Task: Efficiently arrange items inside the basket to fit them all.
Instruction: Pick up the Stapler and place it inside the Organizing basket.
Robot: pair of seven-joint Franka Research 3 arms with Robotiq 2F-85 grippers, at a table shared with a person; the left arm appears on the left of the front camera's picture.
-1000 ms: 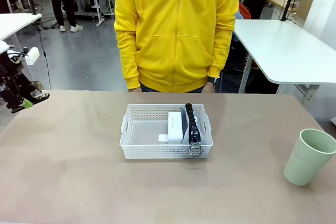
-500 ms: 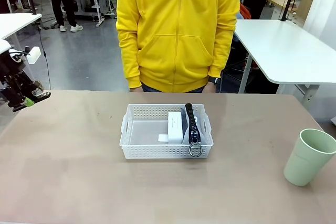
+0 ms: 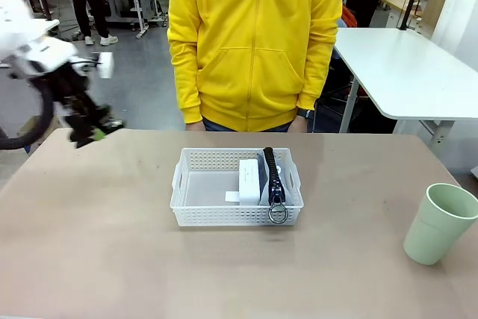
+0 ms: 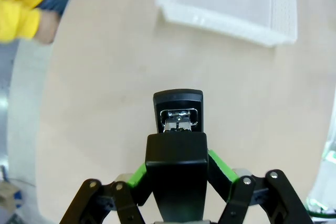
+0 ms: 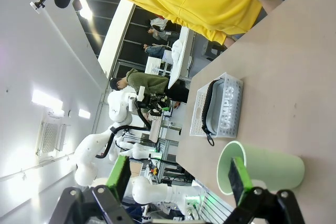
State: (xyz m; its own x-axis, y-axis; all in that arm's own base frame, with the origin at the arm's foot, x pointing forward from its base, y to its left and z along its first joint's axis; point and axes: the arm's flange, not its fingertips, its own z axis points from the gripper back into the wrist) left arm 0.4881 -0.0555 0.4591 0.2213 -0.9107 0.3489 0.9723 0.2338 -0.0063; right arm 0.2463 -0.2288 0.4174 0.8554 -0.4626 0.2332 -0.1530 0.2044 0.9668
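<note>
The white basket (image 3: 196,190) stands mid-table with a small white box (image 3: 250,180) and a grey pouch with a black zipper (image 3: 273,178) upright in its right half. My left gripper (image 3: 91,132) hovers over the table's far left edge, motion-blurred. In the left wrist view it (image 4: 177,169) is shut on a slim black stapler (image 4: 177,129), with the basket (image 4: 231,22) ahead. A pale green cup (image 3: 438,223) stands at the right edge. My right gripper (image 5: 178,182) is open, the cup (image 5: 265,169) just beyond its fingers.
A person in a yellow hoodie (image 3: 254,42) stands at the far side, arms hanging down. A yellow sleeve and hand (image 4: 26,17) show in the left wrist view. The basket's left half (image 3: 205,184) holds nothing. Bare tabletop (image 3: 97,222) lies between my left gripper and the basket.
My left arm has swung from the far left edge rightward over the table, carrying the stapler. The basket, its contents and the cup have not moved.
</note>
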